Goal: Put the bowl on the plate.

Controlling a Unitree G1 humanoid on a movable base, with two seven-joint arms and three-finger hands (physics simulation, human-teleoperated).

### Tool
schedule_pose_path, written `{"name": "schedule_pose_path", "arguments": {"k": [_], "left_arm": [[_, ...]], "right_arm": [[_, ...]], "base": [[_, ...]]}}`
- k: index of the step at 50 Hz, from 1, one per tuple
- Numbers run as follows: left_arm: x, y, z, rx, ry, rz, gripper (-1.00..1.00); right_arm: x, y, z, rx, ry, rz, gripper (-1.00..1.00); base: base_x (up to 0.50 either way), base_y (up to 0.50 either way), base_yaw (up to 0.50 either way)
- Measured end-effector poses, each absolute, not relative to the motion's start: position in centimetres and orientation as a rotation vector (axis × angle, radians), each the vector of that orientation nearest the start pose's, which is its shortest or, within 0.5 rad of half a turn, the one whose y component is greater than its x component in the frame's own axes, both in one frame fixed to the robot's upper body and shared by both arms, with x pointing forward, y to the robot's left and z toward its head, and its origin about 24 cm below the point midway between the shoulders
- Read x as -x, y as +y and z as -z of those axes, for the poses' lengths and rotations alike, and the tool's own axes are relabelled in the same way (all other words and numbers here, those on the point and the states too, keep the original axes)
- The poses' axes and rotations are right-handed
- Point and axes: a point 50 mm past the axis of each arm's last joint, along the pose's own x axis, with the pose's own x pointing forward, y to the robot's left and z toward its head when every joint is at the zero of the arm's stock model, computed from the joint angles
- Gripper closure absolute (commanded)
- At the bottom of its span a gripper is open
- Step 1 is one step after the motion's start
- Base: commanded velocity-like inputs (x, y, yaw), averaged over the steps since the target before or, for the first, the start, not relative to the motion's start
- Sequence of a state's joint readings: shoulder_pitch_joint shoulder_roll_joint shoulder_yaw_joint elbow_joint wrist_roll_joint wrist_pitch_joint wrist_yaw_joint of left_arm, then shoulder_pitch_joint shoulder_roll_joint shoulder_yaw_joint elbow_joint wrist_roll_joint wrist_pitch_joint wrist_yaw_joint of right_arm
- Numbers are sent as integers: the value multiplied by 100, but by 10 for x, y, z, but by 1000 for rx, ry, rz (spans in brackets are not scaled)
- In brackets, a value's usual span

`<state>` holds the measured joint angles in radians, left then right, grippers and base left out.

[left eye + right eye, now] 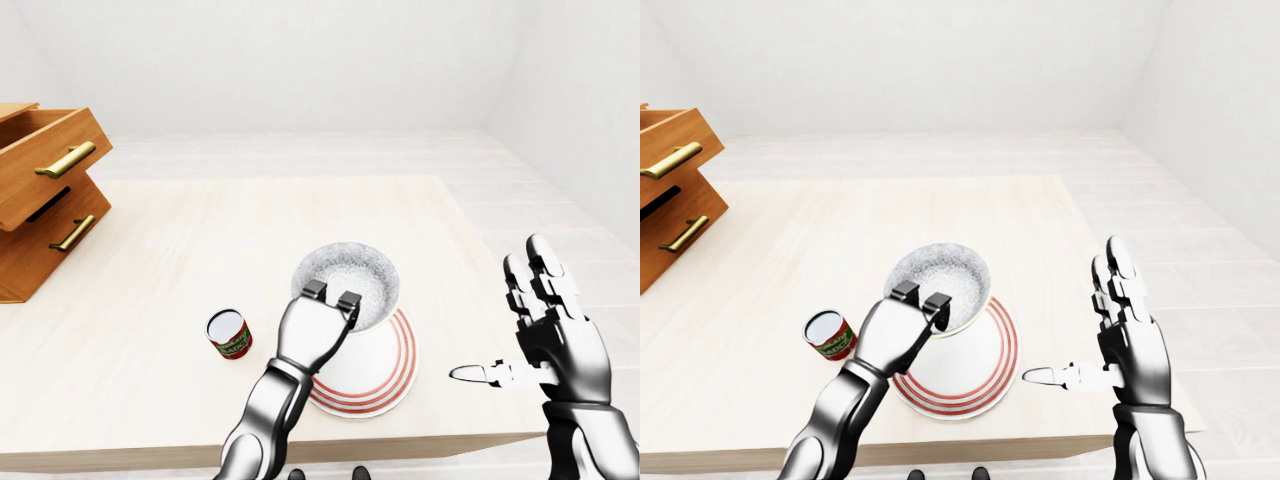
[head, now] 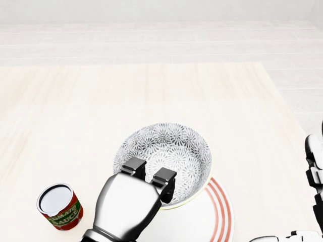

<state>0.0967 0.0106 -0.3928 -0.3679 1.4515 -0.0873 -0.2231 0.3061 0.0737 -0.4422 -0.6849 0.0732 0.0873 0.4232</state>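
A grey patterned bowl (image 2: 171, 151) hangs tilted over the upper left part of a white plate with red rings (image 1: 385, 375), near the table's lower edge in the left-eye view. My left hand (image 2: 151, 179) grips the bowl's near rim, fingers closed over it. Whether the bowl touches the plate I cannot tell. Off to the right of the plate, over the table's right part, my right hand (image 1: 535, 330) is held up with fingers spread and nothing in it.
A small tomato sauce can (image 1: 229, 334) stands upright left of the plate. A wooden drawer unit (image 1: 45, 195) with brass handles, its upper drawer pulled out, sits at the table's left side. Light wooden table (image 1: 200, 250) spreads above the bowl.
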Motion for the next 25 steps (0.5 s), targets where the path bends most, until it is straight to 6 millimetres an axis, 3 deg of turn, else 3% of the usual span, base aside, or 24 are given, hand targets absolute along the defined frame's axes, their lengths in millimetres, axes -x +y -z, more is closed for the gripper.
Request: {"name": "schedule_pose_path", "arguments": {"k": [25], "left_arm": [[-197, 50, -73, -1426, -420, 368, 100]], "right_arm": [[-162, -229, -126, 141, -272, 80, -100]], "base": [[0, 0, 0]]}}
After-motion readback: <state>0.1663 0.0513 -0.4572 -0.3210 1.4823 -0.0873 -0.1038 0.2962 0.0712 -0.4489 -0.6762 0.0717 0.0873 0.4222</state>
